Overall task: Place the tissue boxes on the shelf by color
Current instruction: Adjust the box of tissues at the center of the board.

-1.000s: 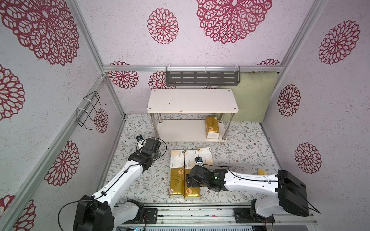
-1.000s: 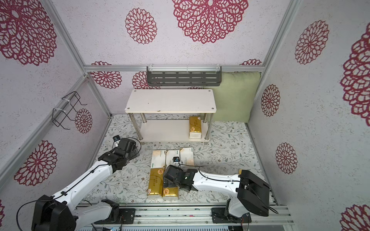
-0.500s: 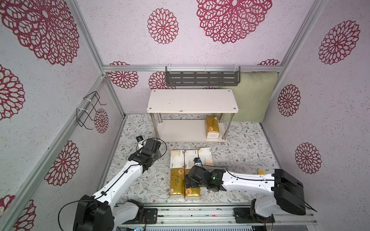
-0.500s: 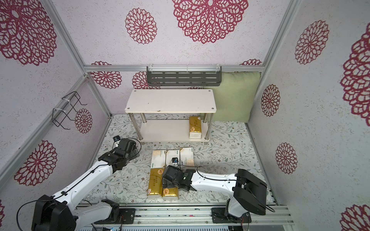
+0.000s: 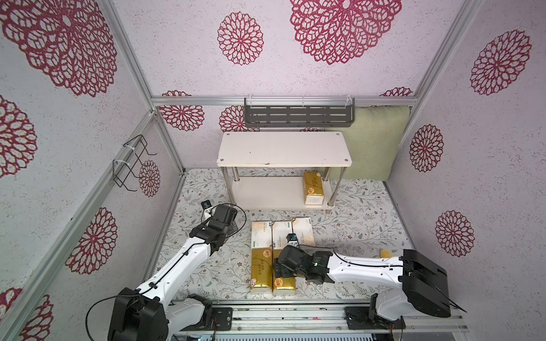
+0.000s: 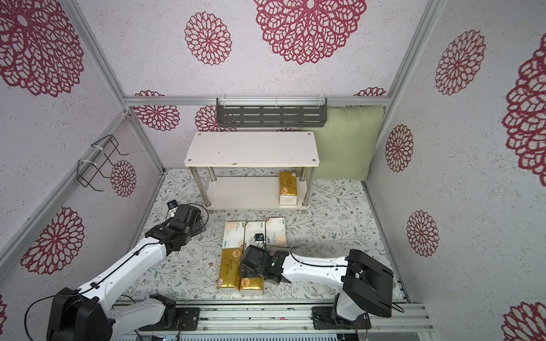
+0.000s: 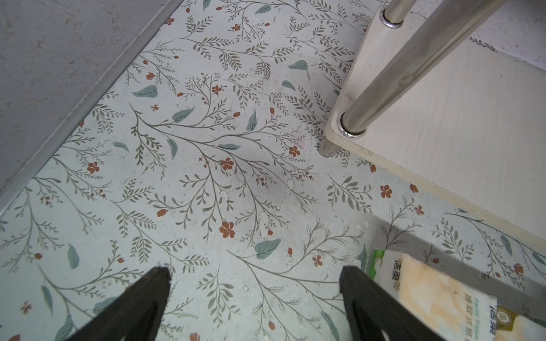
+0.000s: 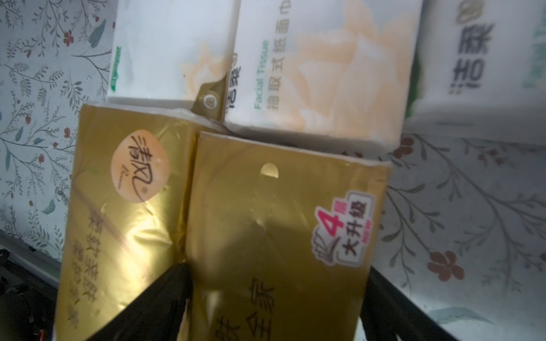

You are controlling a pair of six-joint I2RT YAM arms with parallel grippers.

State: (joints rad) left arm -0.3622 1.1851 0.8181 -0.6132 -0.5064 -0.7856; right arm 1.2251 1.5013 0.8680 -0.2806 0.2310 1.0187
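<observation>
Gold tissue pack (image 8: 280, 206) lies flat on the floral mat (image 7: 206, 147) on the right arm's side. The right gripper (image 8: 274, 274) is down astride it, with one finger (image 8: 165, 295) wedged in the seam against the neighbouring gold pack (image 5: 261, 271) and the other on the outer flank. Pinching or only bracketing, can't tell. Three white packs (image 5: 280, 233) sit side by side just beyond, toward the shelf (image 5: 283, 147). Another gold one, the shelved pack (image 5: 313, 189), lies at the right end of the lower board. Left gripper (image 7: 254, 271) hangs spread wide over bare mat near the shelf's front leg (image 7: 387, 88), holding nothing.
</observation>
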